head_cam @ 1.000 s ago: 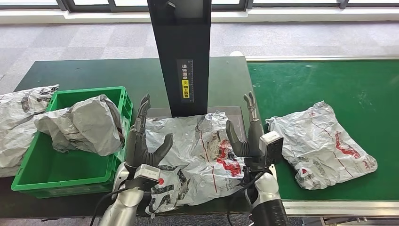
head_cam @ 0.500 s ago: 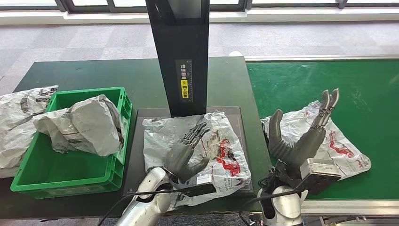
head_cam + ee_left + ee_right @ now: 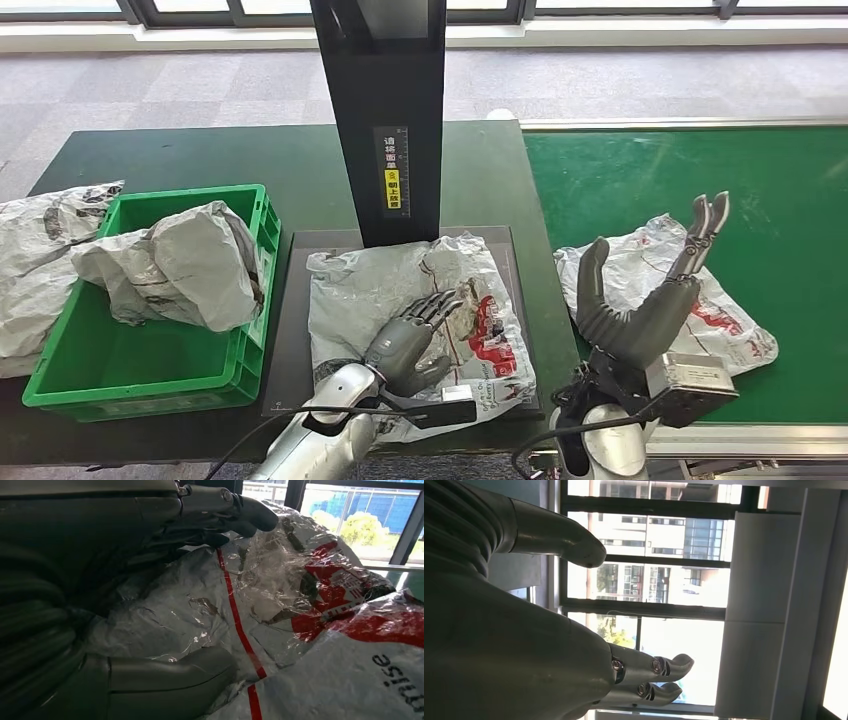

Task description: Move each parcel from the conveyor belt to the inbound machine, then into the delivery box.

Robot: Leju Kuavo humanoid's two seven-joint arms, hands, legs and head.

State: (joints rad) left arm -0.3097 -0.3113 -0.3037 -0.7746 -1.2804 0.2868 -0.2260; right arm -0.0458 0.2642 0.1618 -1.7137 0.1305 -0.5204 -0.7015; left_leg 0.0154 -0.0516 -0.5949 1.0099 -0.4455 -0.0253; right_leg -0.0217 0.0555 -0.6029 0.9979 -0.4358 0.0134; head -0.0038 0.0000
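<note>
- Judging progress, I put us mid-cycle: one parcel [image 3: 415,300] lies flat on the dark platform of the inbound machine [image 3: 378,110], at the foot of its black upright column, so the first leg for that one looks done.
- My left hand [image 3: 408,345] lies on top of this parcel, fingers spread a little over the film and the thumb splayed to one side; in the left wrist view the thumb and fingers bracket a stretch of the crinkled plastic, but I cannot tell whether any of it is really pinched.
- What remains for this parcel, as I read it, is the lift across into the delivery box [image 3: 150,350], the green crate just left of the platform.
- That crate already carries a grey crumpled bag [image 3: 175,262], and another bag [image 3: 40,260] lies outside its far left wall.
- A second parcel [image 3: 690,300] waits on the green conveyor belt [image 3: 680,170], not yet brought to the machine.
- My right hand [image 3: 640,290] is raised above that second parcel, holding nothing, fingers pointing up and thumb well apart from them.
- Parcel under my left hand: a soft, thin silver-grey mailer with red print and a red stripe, heavily wrinkled, glossy, partly clear film; I expect it to be slippery and floppy.
</note>
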